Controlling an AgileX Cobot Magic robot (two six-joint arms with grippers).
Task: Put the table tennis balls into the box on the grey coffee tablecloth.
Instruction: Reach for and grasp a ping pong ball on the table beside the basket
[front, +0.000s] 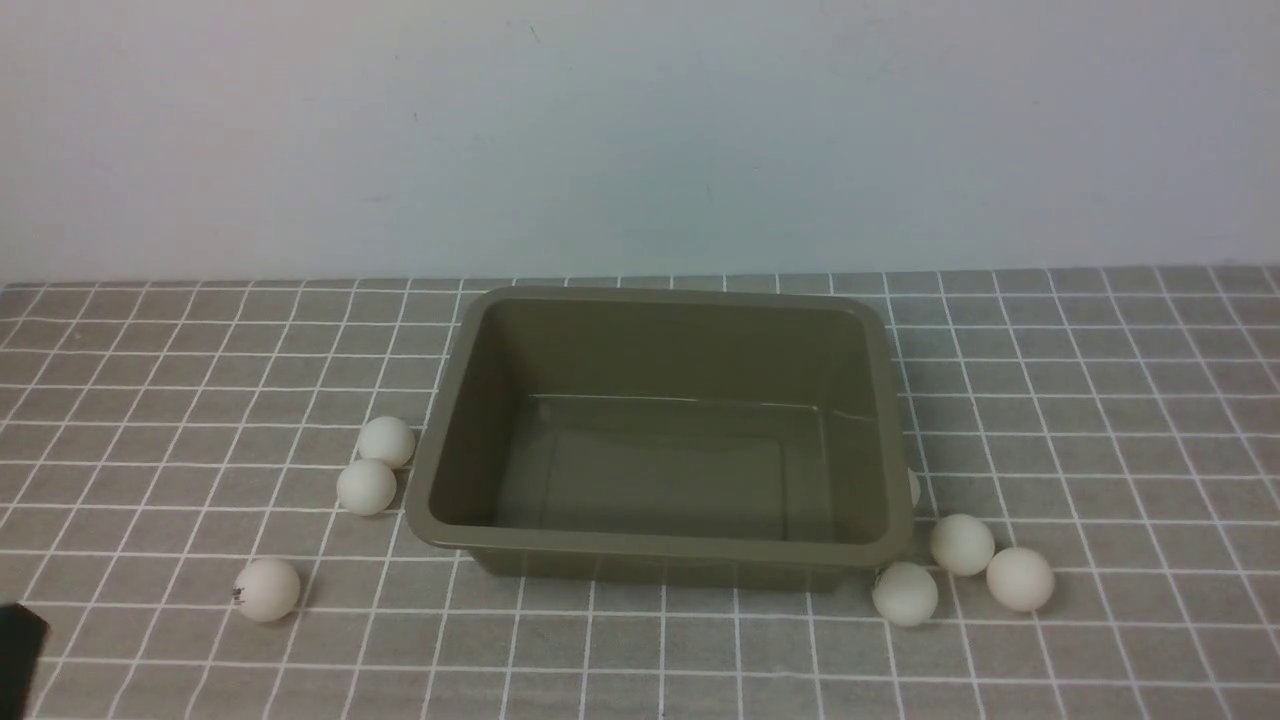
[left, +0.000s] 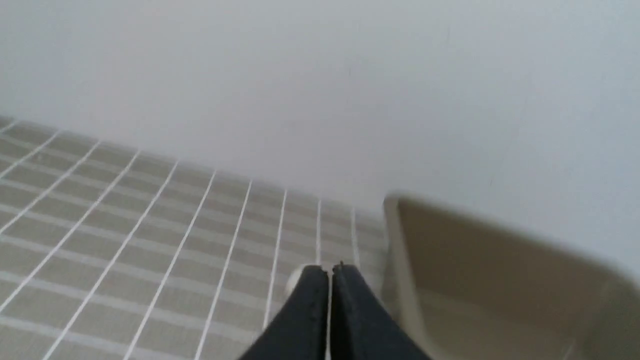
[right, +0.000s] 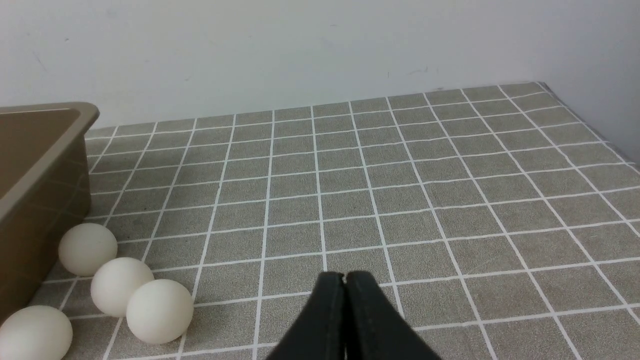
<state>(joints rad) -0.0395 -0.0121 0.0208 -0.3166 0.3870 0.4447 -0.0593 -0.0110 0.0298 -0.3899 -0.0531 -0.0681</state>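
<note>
The olive-brown box (front: 655, 546) stands empty on the grey coffee tablecloth (front: 1100, 420). Three table tennis balls lie to its left: two close together (front: 386, 441) (front: 366, 486) and one with a dark logo (front: 266, 589). More balls lie at its right front corner (front: 961, 544) (front: 1020, 579) (front: 905, 593), and a sliver of another (front: 913, 487) shows behind the rim. My left gripper (left: 329, 270) is shut and empty; a ball (left: 294, 281) peeks out behind its tips, beside the box (left: 450, 250). My right gripper (right: 345, 275) is shut and empty, with the balls (right: 160, 311) (right: 121, 286) (right: 87, 249) (right: 35, 332) off to its side by the box (right: 40, 165).
A pale wall (front: 640, 130) rises right behind the cloth's far edge. A black part of my left arm (front: 20, 650) shows at the front view's lower left corner. The cloth's right edge (right: 590, 125) appears in the right wrist view. The left wrist view is blurred.
</note>
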